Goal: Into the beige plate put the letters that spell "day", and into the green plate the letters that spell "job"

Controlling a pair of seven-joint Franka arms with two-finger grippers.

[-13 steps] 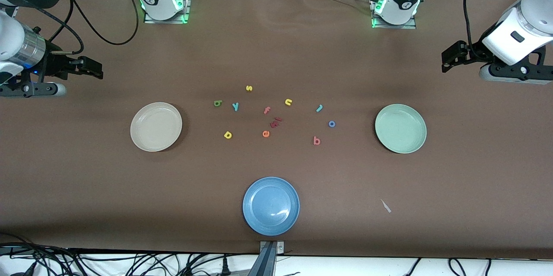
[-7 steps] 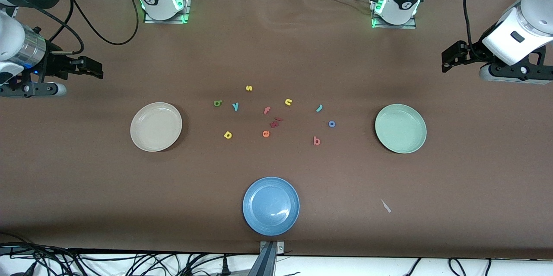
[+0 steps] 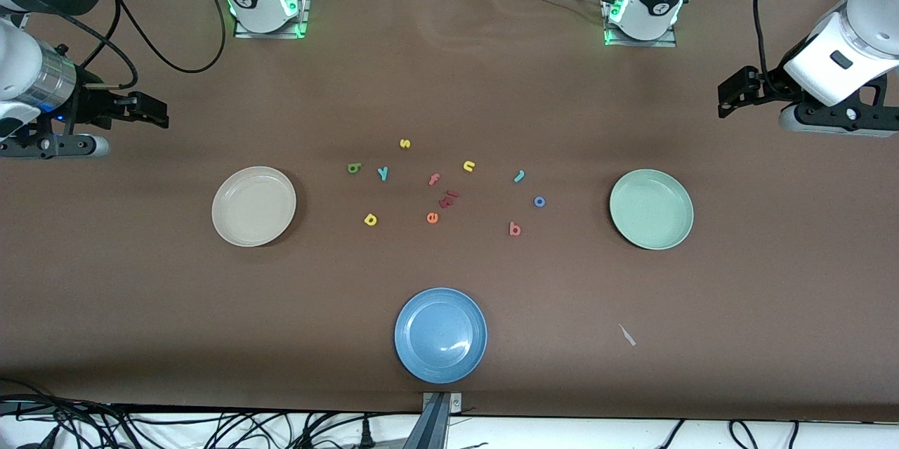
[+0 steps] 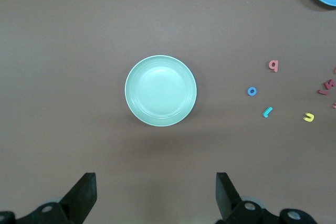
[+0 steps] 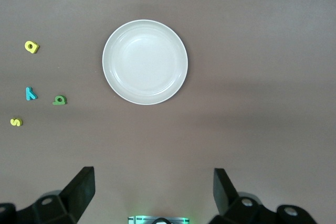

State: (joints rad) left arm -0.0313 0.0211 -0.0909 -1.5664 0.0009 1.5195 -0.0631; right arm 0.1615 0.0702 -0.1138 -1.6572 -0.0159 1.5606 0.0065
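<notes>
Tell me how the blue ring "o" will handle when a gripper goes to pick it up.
The blue "o" lies flat on the table, so it probably won't roll. It looks tiny and thin, likely light, and may skid if nudged.

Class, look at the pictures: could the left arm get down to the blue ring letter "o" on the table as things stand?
Probably yes. The left tool hangs open above the table's end, holding nothing. The "o" lies flat beside the green plate, apart from the "j" and "b", with nothing on it.
</notes>
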